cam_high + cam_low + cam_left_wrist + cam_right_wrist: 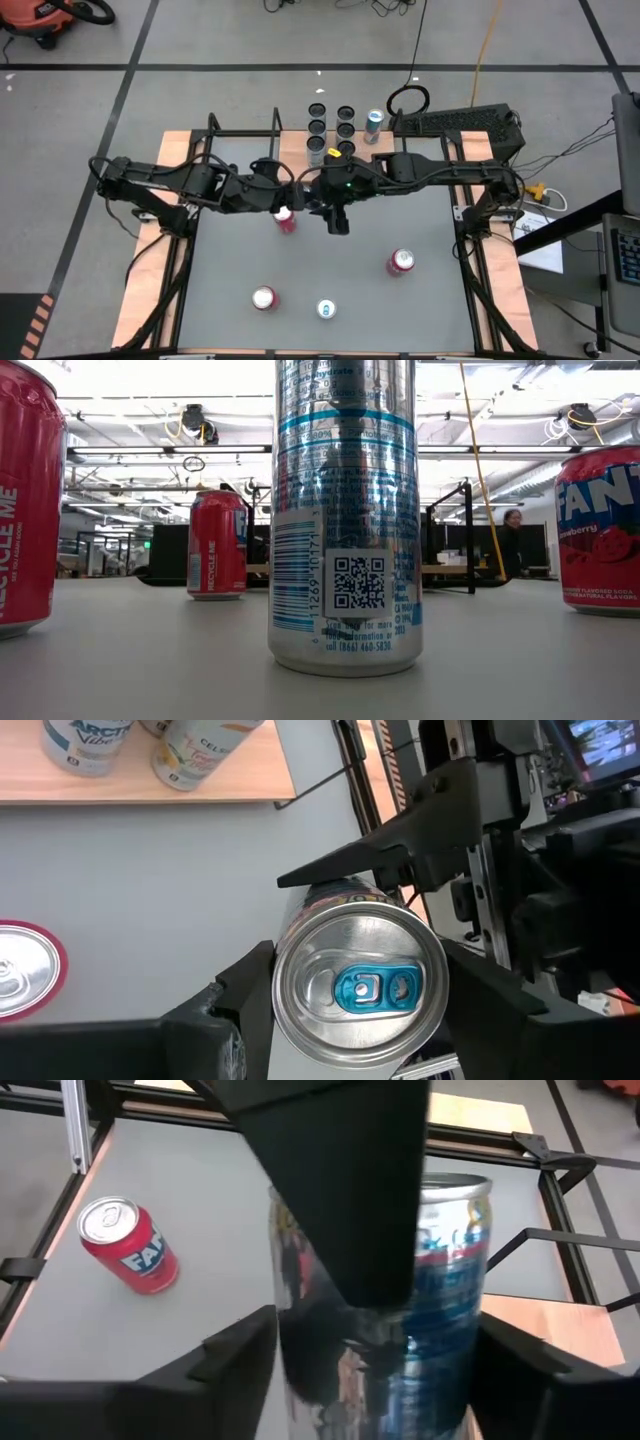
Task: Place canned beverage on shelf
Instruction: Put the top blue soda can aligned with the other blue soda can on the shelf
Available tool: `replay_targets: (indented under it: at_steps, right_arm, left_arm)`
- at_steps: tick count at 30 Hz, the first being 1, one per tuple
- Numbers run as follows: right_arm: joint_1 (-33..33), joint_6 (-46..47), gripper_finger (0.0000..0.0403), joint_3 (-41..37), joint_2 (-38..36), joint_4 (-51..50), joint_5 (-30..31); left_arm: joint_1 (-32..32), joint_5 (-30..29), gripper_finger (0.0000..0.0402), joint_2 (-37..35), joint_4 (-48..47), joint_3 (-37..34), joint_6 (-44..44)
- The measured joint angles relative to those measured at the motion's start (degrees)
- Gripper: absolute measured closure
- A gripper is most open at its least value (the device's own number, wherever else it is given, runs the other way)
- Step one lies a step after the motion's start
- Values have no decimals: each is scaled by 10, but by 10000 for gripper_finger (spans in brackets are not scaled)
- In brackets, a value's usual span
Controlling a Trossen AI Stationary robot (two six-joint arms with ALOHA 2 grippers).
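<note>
- My left pincer (360, 985) is clenched on the silver can (360, 990), one finger on each side of its body. The can's blue-tabbed top faces my left wrist camera.
- My right pincer (370, 1355) is at the same can, with the can's body in its mouth. I cannot tell whether it grips the can.
- Both pincers meet above the far middle of the grey table (330, 260). The can is held off the tabletop, in front of the shelf (200, 792) and not on it.
- The shelf already carries two rows of cans (331, 128).
- A red can (285, 221) stands on the table just beside my left pincer.
- Three more cans stand on the near half of the table, well apart from both pincers:
  - the Fanta can (401, 262);
  - a second red can (264, 298);
  - a slim silver can (326, 309).
</note>
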Motion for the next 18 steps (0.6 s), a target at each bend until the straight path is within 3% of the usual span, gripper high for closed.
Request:
replay_targets:
  at_steps: [4, 8, 18]
  right_arm:
    - [0, -3, 186, 0, 0, 0, 0]
    - [0, -2, 209, 0, -1, 0, 0]
    - [-2, 3, 212, 0, -18, -8, -11]
  left_arm:
    - [0, -1, 186, 0, 1, 0, 0]
    - [0, -7, 156, 0, 5, -1, -2]
    - [1, -63, 95, -23, 69, 0, 77]
